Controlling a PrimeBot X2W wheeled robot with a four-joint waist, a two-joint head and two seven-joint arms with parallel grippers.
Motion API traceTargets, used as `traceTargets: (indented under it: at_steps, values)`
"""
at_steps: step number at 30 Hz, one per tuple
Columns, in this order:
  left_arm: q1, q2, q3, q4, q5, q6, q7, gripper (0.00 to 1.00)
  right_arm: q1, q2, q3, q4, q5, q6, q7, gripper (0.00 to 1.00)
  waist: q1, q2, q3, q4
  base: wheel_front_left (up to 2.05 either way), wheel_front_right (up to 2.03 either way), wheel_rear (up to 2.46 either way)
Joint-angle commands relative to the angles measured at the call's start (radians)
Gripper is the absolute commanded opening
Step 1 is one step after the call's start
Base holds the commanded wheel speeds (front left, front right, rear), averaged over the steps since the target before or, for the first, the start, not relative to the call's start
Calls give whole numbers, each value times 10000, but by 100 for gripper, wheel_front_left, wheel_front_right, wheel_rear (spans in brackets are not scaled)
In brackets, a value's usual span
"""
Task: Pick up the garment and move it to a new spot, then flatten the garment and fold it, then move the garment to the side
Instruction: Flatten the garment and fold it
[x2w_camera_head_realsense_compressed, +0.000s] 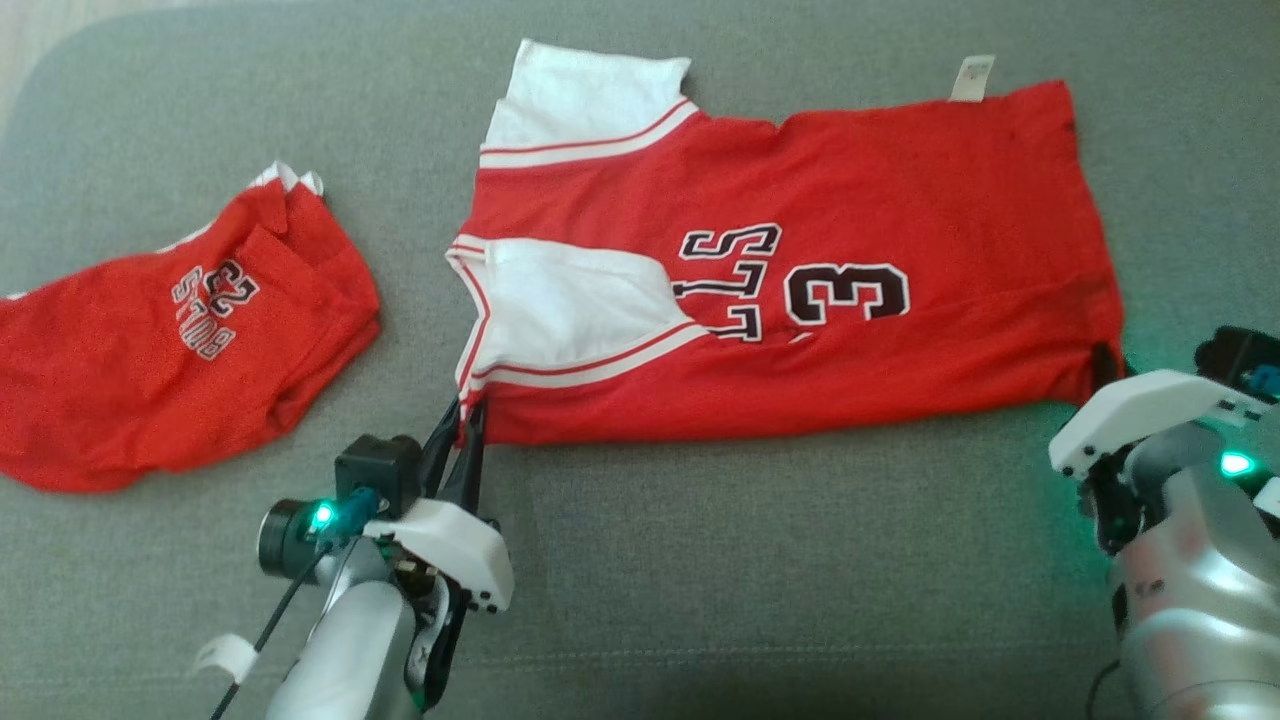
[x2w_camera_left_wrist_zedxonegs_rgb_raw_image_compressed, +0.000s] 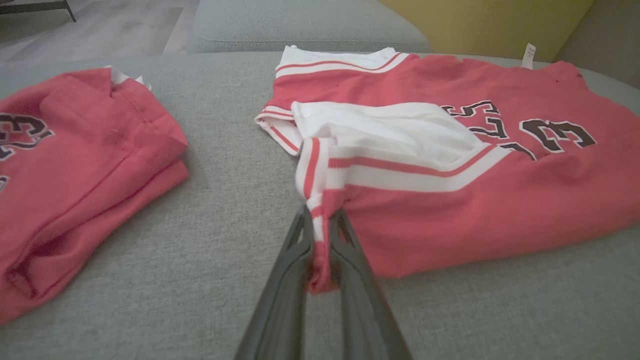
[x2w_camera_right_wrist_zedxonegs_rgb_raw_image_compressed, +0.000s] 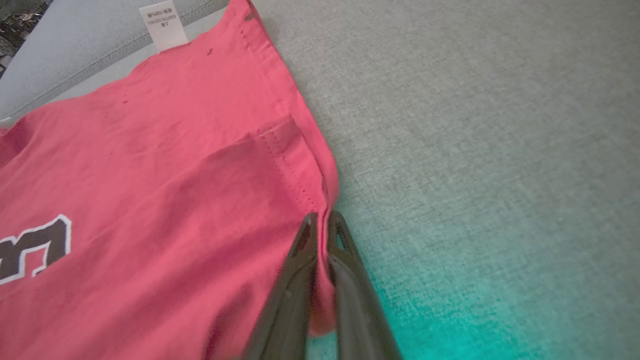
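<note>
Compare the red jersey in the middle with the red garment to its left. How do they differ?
The jersey has its near side folded over; the left garment is loosely folded. The jersey shows broad white sleeves; the left garment shows barely any white. The left gripper and right gripper pinch the jersey's near edge; the left garment is untouched. Both are red with dark print.

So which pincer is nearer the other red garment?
Left. The left pincer, shut on the jersey's sleeve corner, sits beside the other red garment; right pincer grips the hem corner at the jersey's far end.
</note>
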Motion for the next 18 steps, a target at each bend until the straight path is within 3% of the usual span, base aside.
traceTargets:
  at_steps: [1,10,18]
  values:
    - [-149,215,370,-185,69,-68,-61,0,-53,-38,350,-51,30,-7,-39,0,0,0,-237,-55,0,0,0]
    - [557,423,369,282,-42,-183,-61,0,800,-437,1485,33,868,-7,844,0,0,0,-1405,-287,0,0,0]
    - [1457,740,235,33,-137,-296,138,0,2195,-976,2545,-1117,2032,-7,2158,0,0,0,-2096,-453,0,0,0]
